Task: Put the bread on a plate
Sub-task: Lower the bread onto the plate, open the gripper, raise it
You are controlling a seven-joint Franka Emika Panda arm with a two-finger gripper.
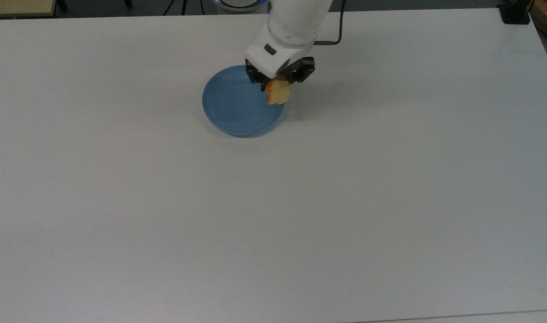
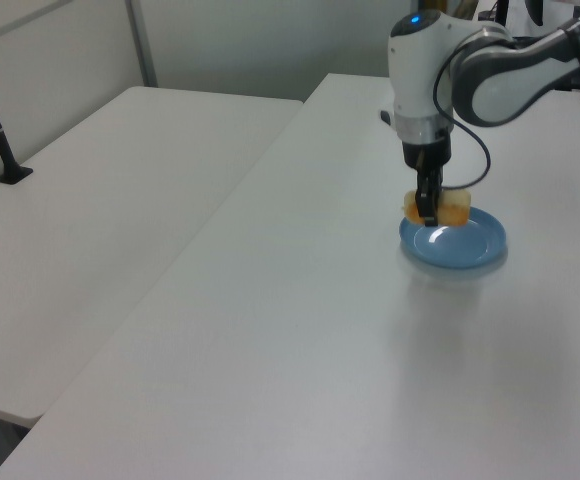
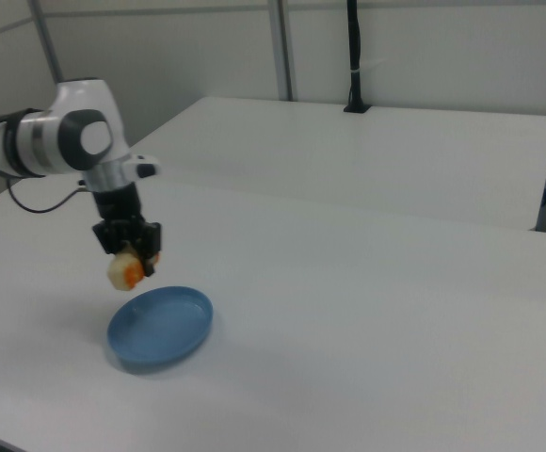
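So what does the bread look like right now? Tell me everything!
The bread is a small pale-yellow lump with orange-brown glaze on one side. It looks soft and shiny. The gripper pinches it from above and holds it in the air, touching nothing else. It hangs over the blue plate, near the rim on the top view's right, not set down yet.

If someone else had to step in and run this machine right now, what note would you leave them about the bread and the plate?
Gripper: shut on the bread, holding it in the air.
Bread: lifted off the table, hanging above the plate's edge, at the top view's right side of it; not touching it, as the right view shows.
Plate: blue, lying flat on the white table, nothing in it.
Done: bread picked up and brought to the plate.
Left: shift a little toward the plate's middle, lower, open the fingers, pull the arm away.
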